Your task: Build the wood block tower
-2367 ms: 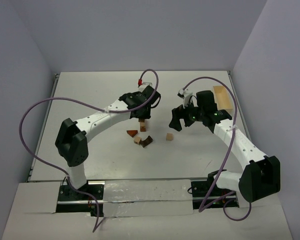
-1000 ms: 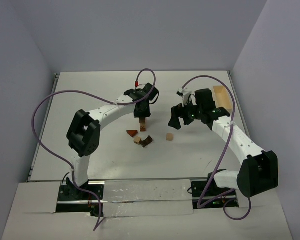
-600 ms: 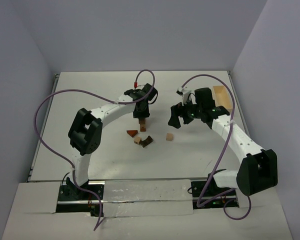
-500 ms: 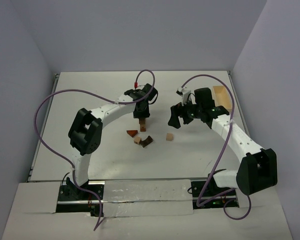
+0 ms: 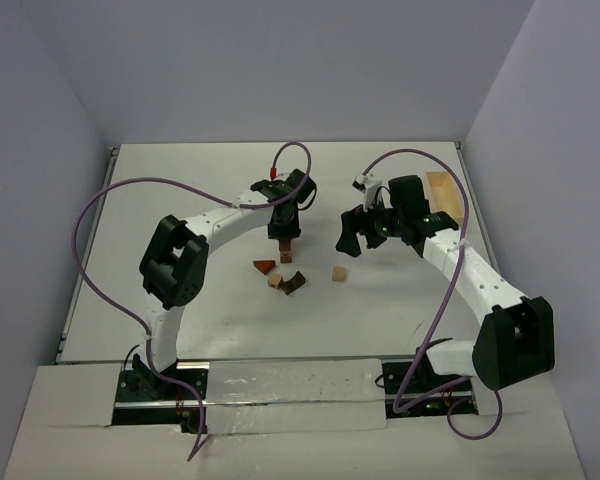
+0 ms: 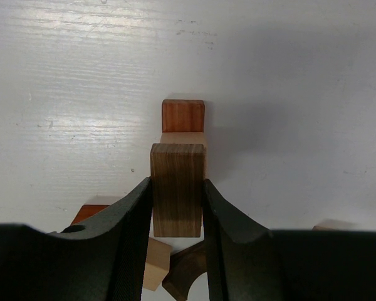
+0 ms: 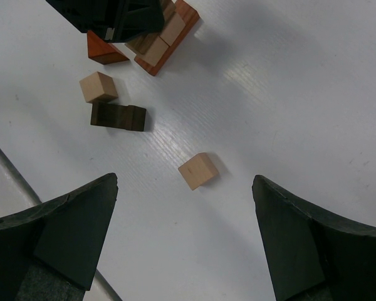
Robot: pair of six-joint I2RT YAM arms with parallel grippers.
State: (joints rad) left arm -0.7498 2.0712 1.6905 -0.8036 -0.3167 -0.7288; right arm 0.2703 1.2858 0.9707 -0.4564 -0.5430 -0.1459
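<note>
Wood block tower (image 5: 286,243) near the middle of the desk (image 5: 180,200), a little toward the far edge. Narrow stack, showing a tan block over a reddish one in the left wrist view. Dark brown block (image 6: 178,188) pinched between the two fingers of the left end effector (image 5: 284,214), held right at the top of the stack. Lower end hidden, so cannot tell whether it already rests on the tower.

Probably light, stiff and smooth: hard wood, nothing to crush, but quick to slide or tip at a nudge. Best taken on two flat opposite sides, squarely and toward the upper half, as here, leaving the underside free to seat. Calls for lowering straight down and a gentle release, with no sideways drag.

Just on the near side of the tower: a reddish wedge (image 7: 103,51), a small tan cube (image 7: 98,86) and a dark arch (image 7: 118,116), close together. A second tan cube (image 7: 198,170) lying apart, toward the right edge.

Right end effector (image 5: 358,232) spread wide, holding nothing, hovering right of the tower above that lone cube. Pale wooden box (image 5: 443,195) near the far right corner.
</note>
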